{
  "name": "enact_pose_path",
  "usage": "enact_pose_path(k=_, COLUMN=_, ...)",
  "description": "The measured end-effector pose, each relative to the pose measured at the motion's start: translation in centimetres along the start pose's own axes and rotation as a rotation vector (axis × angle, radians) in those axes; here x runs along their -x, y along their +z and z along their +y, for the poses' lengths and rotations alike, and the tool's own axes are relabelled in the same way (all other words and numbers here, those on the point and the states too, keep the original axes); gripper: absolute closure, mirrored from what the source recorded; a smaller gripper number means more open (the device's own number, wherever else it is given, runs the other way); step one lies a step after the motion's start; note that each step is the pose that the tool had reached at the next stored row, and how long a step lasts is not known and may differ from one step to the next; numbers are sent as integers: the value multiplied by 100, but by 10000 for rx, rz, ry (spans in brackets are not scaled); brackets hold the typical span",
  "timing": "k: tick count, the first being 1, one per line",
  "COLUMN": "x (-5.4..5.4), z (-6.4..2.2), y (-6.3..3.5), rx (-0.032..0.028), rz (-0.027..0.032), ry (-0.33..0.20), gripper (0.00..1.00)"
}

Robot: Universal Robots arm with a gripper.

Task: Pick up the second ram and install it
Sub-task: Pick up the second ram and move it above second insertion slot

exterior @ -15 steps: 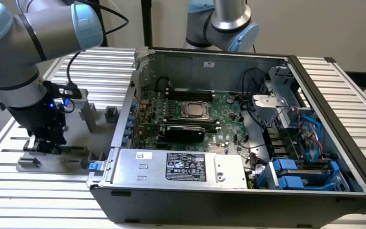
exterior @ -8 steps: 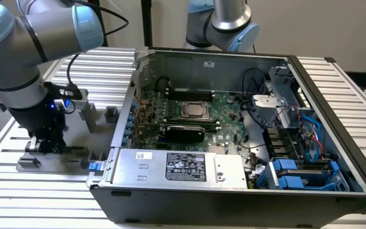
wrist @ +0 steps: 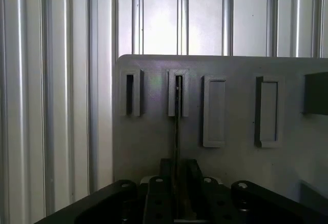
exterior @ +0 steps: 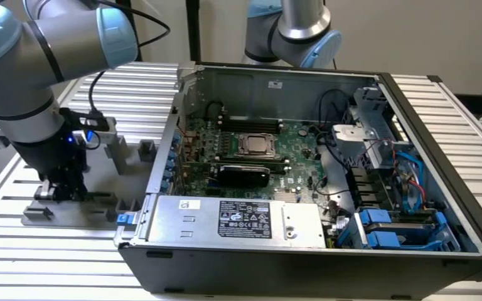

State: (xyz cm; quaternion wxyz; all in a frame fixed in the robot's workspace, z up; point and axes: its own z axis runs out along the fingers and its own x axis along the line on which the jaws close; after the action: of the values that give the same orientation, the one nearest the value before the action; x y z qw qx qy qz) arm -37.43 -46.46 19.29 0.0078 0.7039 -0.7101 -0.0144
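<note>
The second ram [wrist: 177, 131] stands on edge in the grey fixture tray [wrist: 241, 162], one end in a slotted post [wrist: 178, 93]. In the wrist view it appears as a thin dark line running back between my fingers [wrist: 163, 193]. My gripper [wrist: 177, 198] is lowered over it, the fingers open a little on both sides. In the exterior view my gripper [exterior: 63, 188] sits low on the fixture tray [exterior: 98, 210], at that view's left, beside the open computer case [exterior: 308, 263]. The ram itself is hidden there by the gripper.
The green motherboard [exterior: 300, 147] with a silver processor [exterior: 256, 145] lies inside the case, with a power supply [exterior: 236, 219] at the front. Upright grey posts [exterior: 117, 150] rise from the tray. A second arm [exterior: 300, 31] stands behind the case. The ribbed metal table [exterior: 48, 251] surrounds everything.
</note>
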Motion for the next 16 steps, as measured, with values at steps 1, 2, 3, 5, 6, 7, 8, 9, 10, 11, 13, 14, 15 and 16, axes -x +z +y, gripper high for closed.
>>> enact_pose_path(k=1, x=0, z=-1, y=-1, rx=3, rz=1, ry=-1, gripper=100)
enact_pose_path(k=2, x=0, z=-1, y=-1, rx=3, rz=1, ry=-2, gripper=100)
enact_pose_path(k=3, x=0, z=-1, y=-1, rx=3, rz=0, ry=-2, gripper=100)
enact_pose_path(k=5, x=0, z=-1, y=-1, rx=3, rz=0, ry=-2, gripper=100)
enact_pose_path(k=6, x=0, z=-1, y=-1, rx=3, rz=0, ry=-1, gripper=100)
enact_pose_path(k=7, x=0, z=-1, y=-1, rx=3, rz=0, ry=-1, gripper=100)
enact_pose_path(k=8, x=0, z=-1, y=-1, rx=3, rz=0, ry=-1, gripper=100)
enact_pose_path(k=9, x=0, z=-1, y=-1, rx=3, rz=0, ry=-2, gripper=100)
enact_pose_path(k=10, x=0, z=-1, y=-1, rx=3, rz=0, ry=-2, gripper=100)
enact_pose_path(k=11, x=0, z=-1, y=-1, rx=4, rz=0, ry=-1, gripper=100)
enact_pose_path(k=13, x=0, z=-1, y=-1, rx=3, rz=0, ry=-1, gripper=100)
enact_pose_path(k=14, x=0, z=-1, y=-1, rx=3, rz=0, ry=-1, gripper=100)
enact_pose_path(k=15, x=0, z=-1, y=-1, rx=3, rz=0, ry=-1, gripper=100)
enact_pose_path(k=16, x=0, z=-1, y=-1, rx=3, rz=0, ry=-1, gripper=100)
